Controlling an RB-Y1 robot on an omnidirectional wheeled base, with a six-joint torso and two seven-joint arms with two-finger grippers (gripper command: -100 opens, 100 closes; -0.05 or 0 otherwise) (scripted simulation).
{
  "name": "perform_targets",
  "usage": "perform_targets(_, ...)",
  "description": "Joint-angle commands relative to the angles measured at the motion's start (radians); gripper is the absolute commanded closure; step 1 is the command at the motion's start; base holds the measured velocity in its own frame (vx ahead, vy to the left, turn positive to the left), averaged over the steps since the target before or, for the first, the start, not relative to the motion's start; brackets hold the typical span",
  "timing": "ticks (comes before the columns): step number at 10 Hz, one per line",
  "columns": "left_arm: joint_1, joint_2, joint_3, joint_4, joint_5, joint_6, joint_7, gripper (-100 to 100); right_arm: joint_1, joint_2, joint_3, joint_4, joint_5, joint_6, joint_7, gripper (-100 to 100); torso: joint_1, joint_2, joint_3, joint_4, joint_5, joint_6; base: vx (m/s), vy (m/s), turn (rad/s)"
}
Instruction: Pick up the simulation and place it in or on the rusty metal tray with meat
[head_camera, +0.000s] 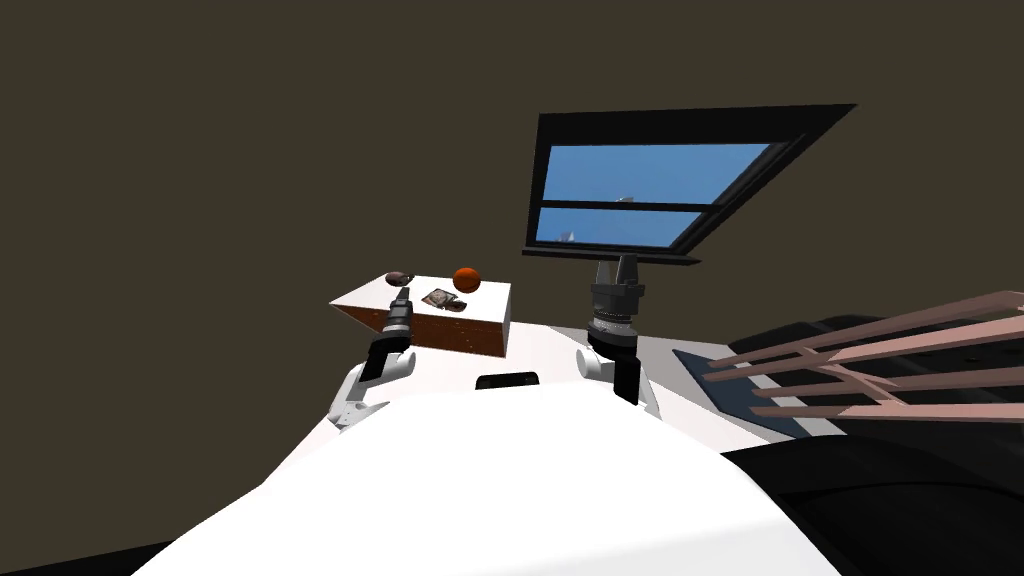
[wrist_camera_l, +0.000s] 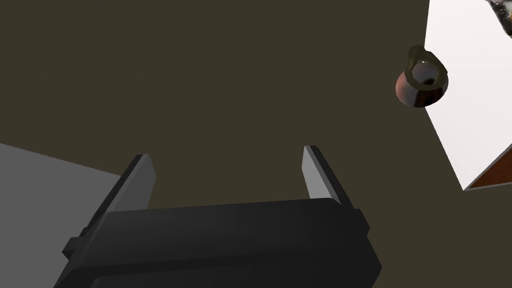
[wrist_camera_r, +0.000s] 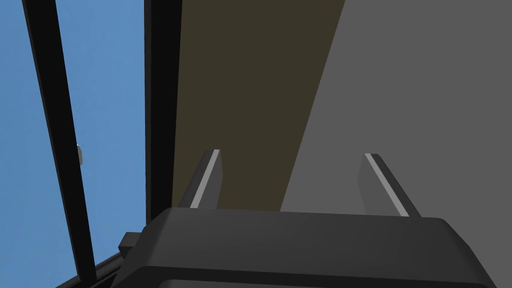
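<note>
The left gripper (wrist_camera_l: 226, 153) is hanging wide open and empty near the white table's (wrist_camera_l: 472, 115) edge, where a small brown pot (wrist_camera_l: 421, 85) is perching, with the right gripper (wrist_camera_r: 294, 153) likewise spread and empty.

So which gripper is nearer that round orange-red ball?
Left. The left gripper hovers well short of the orange-red ball; the right gripper is raised farther away, on the ball's other side.

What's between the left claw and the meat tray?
Nothing, by the head view: only an open gap off the table's edge and bare white tabletop separate the left claw from the tray. The pot sits farther back, off that line.
</note>
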Motion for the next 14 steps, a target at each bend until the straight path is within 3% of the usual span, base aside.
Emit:
perform_targets(1, -0.017, 0.008, 0.014, 0.034, 0.004, 0.014, -0.004, -100, 0.0, 0.0, 0.0, 0.0, 0.0, 0.0, 0.0, 0, 0.0, 0.0, 0.0, 0.0, 0.0, 0.0, -0.033, -0.089, -0.065)
perform_targets(3, -0.044, 0.012, 0.046, 0.092, 0.005, 0.069, -0.018, -100, 0.0, 0.0, 0.0, 0.0, 0.0, 0.0, 0.0, 0, 0.0, -0.003, -0.002, -0.001, 0.0, 0.0, -0.017, -0.098, -0.1)
perform_targets(4, -0.044, 0.012, 0.046, 0.092, 0.005, 0.069, -0.018, -100, 0.0, 0.0, 0.0, 0.0, 0.0, 0.0, 0.0, 0, 0.0, -0.003, -0.002, -0.001, 0.0, 0.0, -0.008, -0.067, -0.042)
perform_targets(8, -0.091, 0.036, 0.109, 0.222, -0.002, 0.172, -0.028, -100, 0.0, 0.0, 0.0, 0.0, 0.0, 0.0, 0.0, 0, 0.0, -0.006, -0.003, -0.001, 0.0, 0.0, 0.015, -0.093, -0.121)
perform_targets(11, -0.101, 0.046, 0.124, 0.265, -0.006, 0.196, -0.026, -100, 0.0, 0.0, 0.0, 0.0, 0.0, 0.0, 0.0, 0, 0.002, -0.008, -0.004, -0.002, 0.0, 0.0, 0.048, -0.063, -0.048)
perform_targets(13, -0.118, 0.07, 0.153, 0.337, -0.015, 0.242, -0.018, -100, 0.0, 0.0, 0.0, 0.0, 0.0, 0.0, 0.0, 0, 0.003, -0.008, -0.005, -0.002, 0.001, 0.0, 0.075, -0.076, -0.114)
perform_targets(14, -0.118, 0.07, 0.153, 0.343, -0.015, 0.242, -0.018, -100, 0.0, 0.0, 0.0, 0.0, 0.0, 0.0, 0.0, 0, 0.001, -0.01, -0.006, -0.002, 0.0, 0.0, 0.066, -0.071, -0.034)
